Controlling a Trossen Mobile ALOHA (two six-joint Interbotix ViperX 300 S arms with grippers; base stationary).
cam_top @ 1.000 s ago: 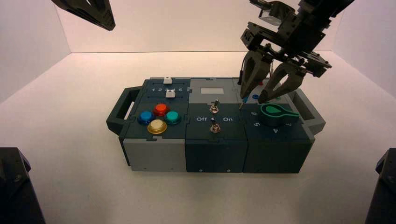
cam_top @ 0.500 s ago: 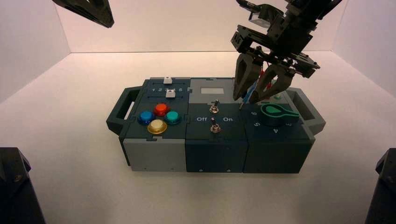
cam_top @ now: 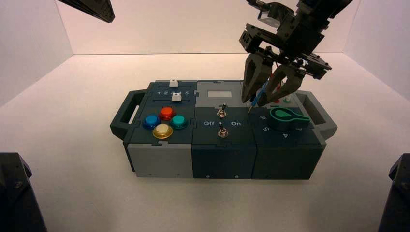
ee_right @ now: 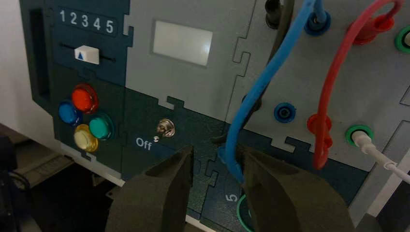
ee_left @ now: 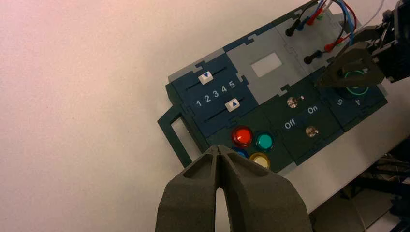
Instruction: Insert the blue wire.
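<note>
The blue wire (ee_right: 270, 72) runs from a blue socket (ee_right: 316, 21) at the panel's far edge to its loose blue plug (ee_right: 231, 162). That plug lies between the fingers of my right gripper (ee_right: 216, 159), against one finger (ee_right: 270, 188), with a clear gap to the other. From above, the right gripper (cam_top: 256, 99) hangs over the wire panel with the blue wire (cam_top: 261, 92) between its fingers, which stand wide open. An empty blue socket (ee_right: 284, 112) sits just beyond the fingertips. My left gripper (ee_left: 221, 151) is shut on nothing, parked high at the left (cam_top: 92, 8).
A red wire (ee_right: 338, 72) loops beside the blue one, and a white wire (ee_right: 374, 150) enters a green socket (ee_right: 358, 133). The green knob (cam_top: 285, 116) is right by the fingers, two toggle switches (cam_top: 222, 121) to their left. Coloured buttons (cam_top: 164, 123) and sliders (cam_top: 175, 90) fill the box's left part.
The right gripper's fingers have stayed wide open, and the gripper has shifted slightly left. The left arm has stayed parked.
</note>
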